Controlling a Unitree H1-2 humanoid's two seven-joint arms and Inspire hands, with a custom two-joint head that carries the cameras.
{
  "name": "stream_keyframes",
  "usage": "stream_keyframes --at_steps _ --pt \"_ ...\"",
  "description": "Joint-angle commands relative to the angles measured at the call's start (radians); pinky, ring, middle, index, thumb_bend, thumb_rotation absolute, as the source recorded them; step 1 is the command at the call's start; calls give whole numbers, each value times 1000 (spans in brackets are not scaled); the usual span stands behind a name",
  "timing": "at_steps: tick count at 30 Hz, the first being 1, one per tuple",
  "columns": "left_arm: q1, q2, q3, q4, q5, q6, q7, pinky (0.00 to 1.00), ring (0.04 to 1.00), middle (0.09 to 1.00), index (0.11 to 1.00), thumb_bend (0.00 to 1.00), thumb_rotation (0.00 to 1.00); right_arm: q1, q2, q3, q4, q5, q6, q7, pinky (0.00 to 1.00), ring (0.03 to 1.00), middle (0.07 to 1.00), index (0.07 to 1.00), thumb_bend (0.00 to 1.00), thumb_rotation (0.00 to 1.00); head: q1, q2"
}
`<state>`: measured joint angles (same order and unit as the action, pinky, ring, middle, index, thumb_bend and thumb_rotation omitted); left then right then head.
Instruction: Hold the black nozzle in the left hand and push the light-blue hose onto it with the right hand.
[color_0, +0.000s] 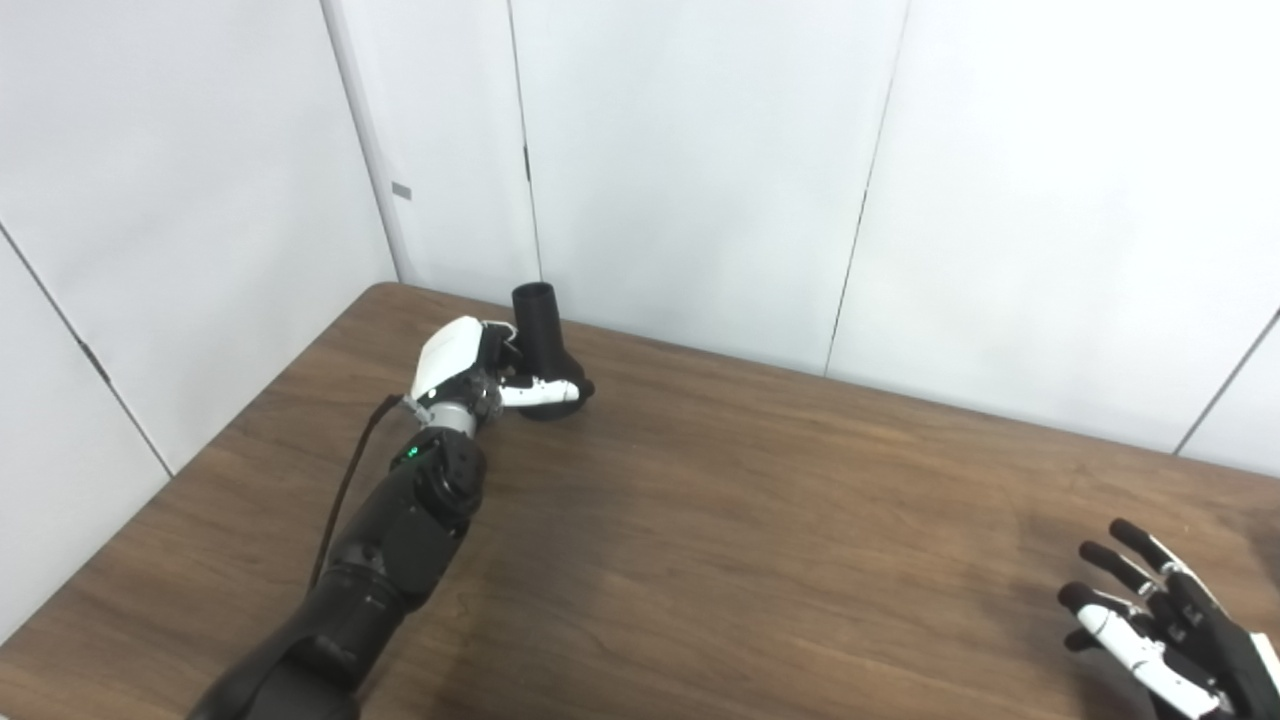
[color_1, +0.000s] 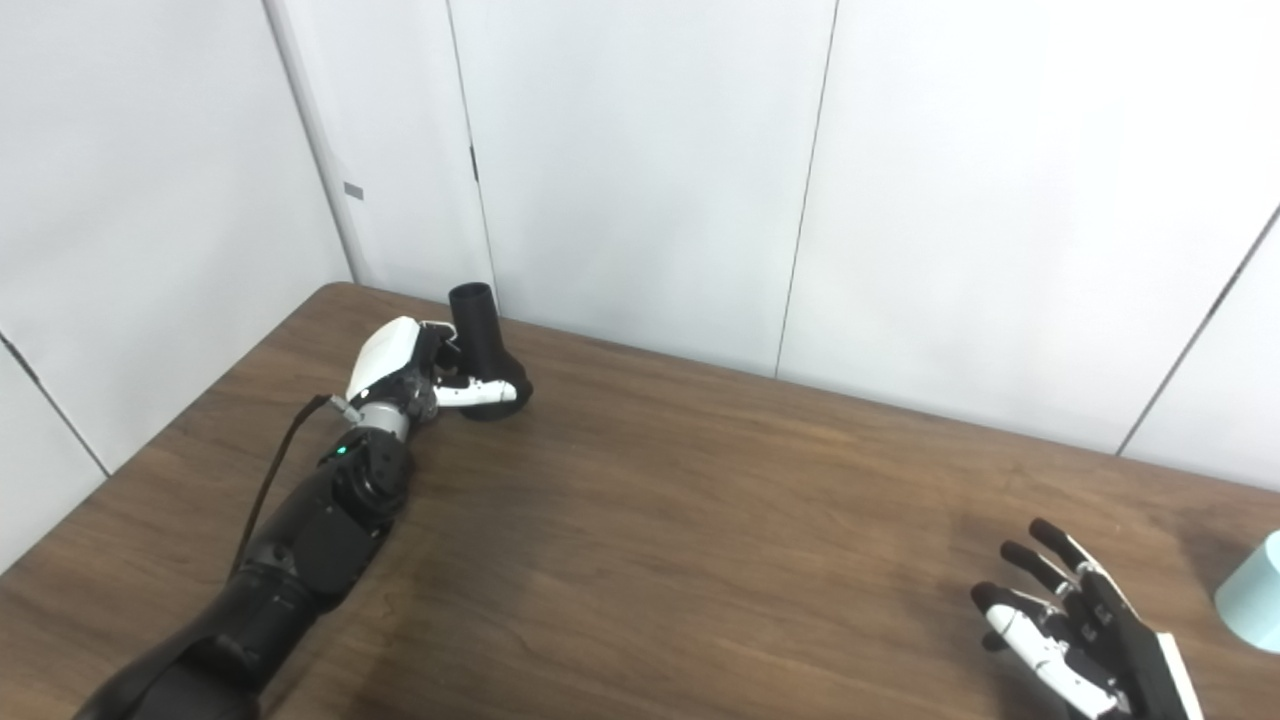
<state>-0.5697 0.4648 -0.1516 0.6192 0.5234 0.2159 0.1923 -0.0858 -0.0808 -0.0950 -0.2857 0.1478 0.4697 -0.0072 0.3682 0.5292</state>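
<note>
The black nozzle (color_0: 541, 328) stands with its narrow tube up and its flared base on the brown table (color_0: 760, 520), near the far left corner. My left hand (color_0: 472, 368) is closed around its base, thumb across the front and fingers behind. My right hand (color_0: 1160, 622) is open and empty, fingers spread, low over the table at the near right. The light-blue hose (color_1: 1256, 592) shows only in the right eye view, as a pale cylinder end at the right edge, just right of my right hand (color_1: 1075, 632).
White wall panels (color_0: 700, 180) stand close behind the table's far edge and along its left side. A dark cable (color_0: 350, 470) runs along my left forearm.
</note>
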Motion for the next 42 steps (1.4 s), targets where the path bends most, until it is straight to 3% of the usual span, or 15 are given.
stream_keyframes --at_steps 1,4,13,15,18,23,30,35,37,42 --pt "57 -37 -65 71 16 9 -68 525 544 539 478 523 24 -17 -13 -1 -29 -1 -19 12 366 565 742 814 391 0 0 5" --pt "58 -31 -100 92 45 10 -62 491 526 526 475 522 2 -16 -16 -1 -25 -1 -23 15 369 568 745 813 398 0 0 5" --pt "80 -20 -172 121 88 -18 -41 559 613 561 461 513 0 -19 -22 -2 -17 -3 -21 16 387 572 750 816 423 0 -6 20" --pt "88 -17 -193 114 105 -32 -28 517 589 561 462 513 0 -20 -19 -4 -13 1 -21 15 385 573 754 818 429 0 -12 20" --pt "101 -20 -220 108 133 -73 25 359 474 507 479 524 0 -23 -13 -6 -4 3 -24 13 371 566 747 809 434 0 -23 21" --pt "130 -40 -269 56 165 -147 93 291 422 469 489 527 0 -27 -14 -4 25 3 -57 20 364 563 742 803 452 0 -59 23" --pt "164 -75 -327 -73 196 -237 164 241 339 401 494 523 0 -33 -13 -9 105 15 -170 45 333 505 701 788 495 0 -154 35" --pt "167 -105 -359 -202 211 -252 138 240 344 408 498 523 0 -47 -16 -7 147 0 -253 52 338 490 668 730 545 0 -242 41" --pt "166 -121 -364 -233 214 -269 128 232 345 408 498 523 0 -53 -18 -5 155 -7 -278 52 344 489 678 727 592 70 -297 44" --pt "162 -164 -387 -252 241 -324 119 265 364 414 500 523 0 -63 -19 1 113 -31 -283 43 360 473 653 706 605 127 -350 44"
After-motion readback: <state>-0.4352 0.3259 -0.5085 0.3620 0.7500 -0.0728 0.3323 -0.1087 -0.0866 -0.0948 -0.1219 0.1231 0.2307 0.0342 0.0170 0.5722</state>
